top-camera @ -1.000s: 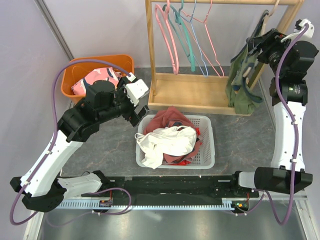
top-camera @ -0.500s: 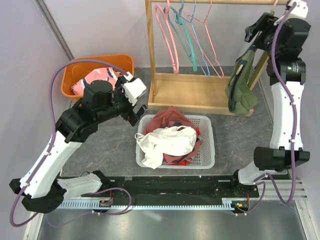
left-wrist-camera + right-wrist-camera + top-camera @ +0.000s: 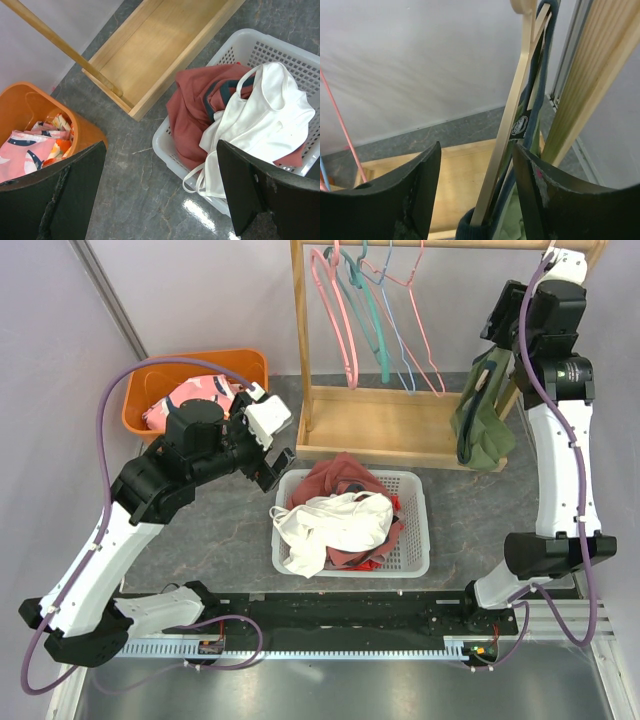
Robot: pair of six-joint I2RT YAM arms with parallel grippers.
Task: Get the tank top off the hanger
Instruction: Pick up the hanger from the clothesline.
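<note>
A green tank top (image 3: 480, 418) with dark blue trim hangs on a wooden hanger (image 3: 488, 368) at the right end of the rack. My right gripper (image 3: 503, 328) is high up beside the rack's right post. In the right wrist view it (image 3: 476, 150) is open, and the hanger (image 3: 512, 120) and the blue-edged strap (image 3: 540, 100) run between its jaws, closer to the right finger. My left gripper (image 3: 275, 448) is open and empty. It (image 3: 161, 145) hovers over the table between the orange bin and the white basket.
A white basket (image 3: 418, 540) of red and white clothes sits mid-table. An orange bin (image 3: 140, 412) of clothes is at the back left. The wooden rack (image 3: 385, 425) holds pink, teal and blue hangers (image 3: 345, 315). Its right post (image 3: 600, 85) stands right beside my right gripper.
My right arm has stayed near the top of the hanger, but its gripper has turned. The tank top now hangs narrower. The left arm has barely moved.
</note>
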